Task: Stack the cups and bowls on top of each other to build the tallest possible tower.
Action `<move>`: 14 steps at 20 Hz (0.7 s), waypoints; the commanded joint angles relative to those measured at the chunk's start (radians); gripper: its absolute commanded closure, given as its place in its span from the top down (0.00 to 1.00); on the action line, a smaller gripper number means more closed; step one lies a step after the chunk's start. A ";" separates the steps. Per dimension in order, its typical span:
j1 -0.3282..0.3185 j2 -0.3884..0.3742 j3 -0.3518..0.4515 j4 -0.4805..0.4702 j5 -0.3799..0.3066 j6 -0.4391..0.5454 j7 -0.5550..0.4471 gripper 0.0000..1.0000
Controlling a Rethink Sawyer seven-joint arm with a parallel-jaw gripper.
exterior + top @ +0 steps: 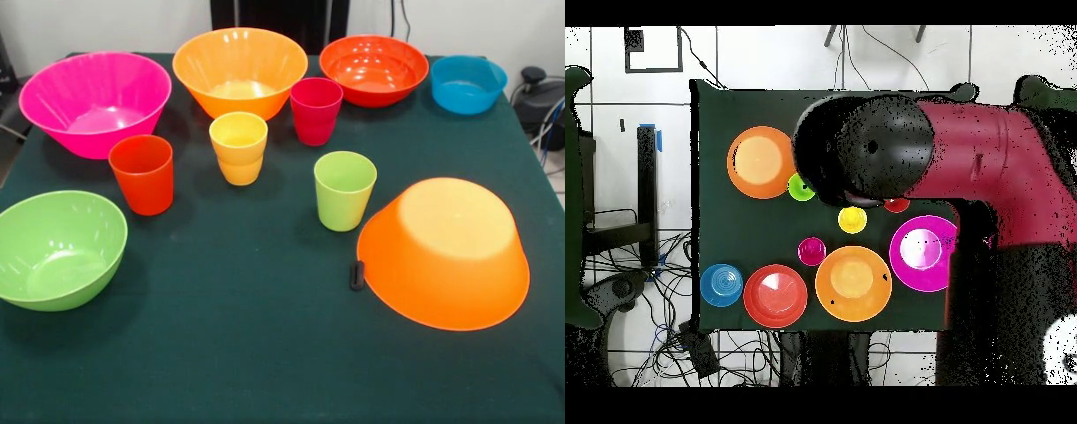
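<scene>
Nothing stacked yet. One large glossy orange plastic bowl [443,253] lies upside down at the table's near side — likely a broad base for the tower. The other bowls sit upright: pink [95,102], second orange [240,71], red-orange [373,69], small blue [468,84], lime green [58,249]. Four small tapered tumblers stand loose between them — orange-red [142,173], yellow [238,147], crimson [315,109], lime green [343,189]. The red and black arm [965,160] covers the table's middle in the overhead view; gripper hidden, state cannot be told.
</scene>
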 commanded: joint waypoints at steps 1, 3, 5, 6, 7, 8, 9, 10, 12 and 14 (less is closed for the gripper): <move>0.045 -0.072 -0.124 0.233 0.023 -0.116 0.240 1.00; 0.050 -0.076 -0.129 0.242 0.018 -0.133 0.249 1.00; 0.055 -0.082 -0.135 0.248 0.010 -0.146 0.259 1.00; 0.058 -0.085 -0.140 0.250 0.005 -0.153 0.269 1.00; 0.061 -0.087 -0.145 0.252 0.000 -0.160 0.278 1.00; 0.062 -0.085 -0.149 0.258 -0.005 -0.176 0.284 1.00; 0.060 -0.075 -0.150 0.262 -0.009 -0.197 0.287 1.00; 0.055 -0.069 -0.150 0.268 -0.010 -0.215 0.280 1.00; 0.045 -0.057 -0.150 0.283 -0.012 -0.257 0.265 1.00; 0.047 -0.058 -0.159 0.282 -0.021 -0.268 0.264 1.00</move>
